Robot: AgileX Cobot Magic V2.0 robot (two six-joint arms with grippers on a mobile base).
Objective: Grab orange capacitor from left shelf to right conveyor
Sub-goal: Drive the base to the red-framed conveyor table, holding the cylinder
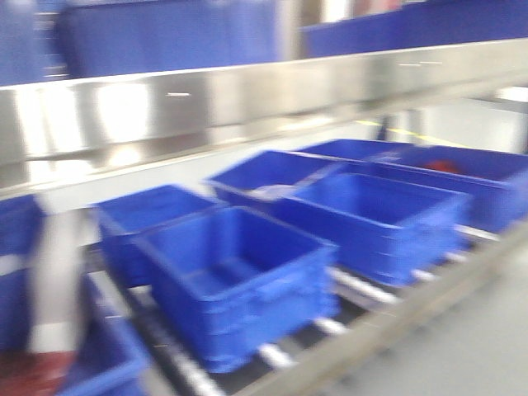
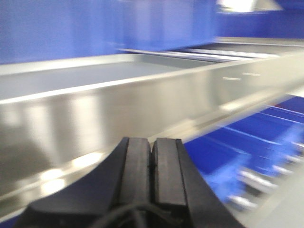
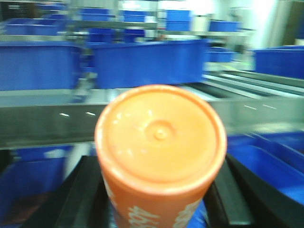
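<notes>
The orange capacitor [image 3: 160, 137] fills the right wrist view, its round top facing the camera and white print showing on its side. My right gripper [image 3: 159, 192] is shut on it, with a black finger [image 3: 88, 194] pressed to each side. Behind it runs the steel lip of the left shelf [image 3: 47, 126]. In the left wrist view my left gripper [image 2: 152, 149] is shut, its pads pressed together with nothing between them, just in front of the shelf [image 2: 118, 104]. The front view shows the shelf lip [image 1: 247, 95] across the top. The right conveyor is out of view.
Several blue plastic bins [image 1: 239, 280] stand on rollers [image 1: 363, 289] below the shelf, one further right [image 1: 379, 214]. More blue bins [image 3: 147, 61] line the back. A grey upright [image 1: 54, 280] stands at the left. All views are motion-blurred.
</notes>
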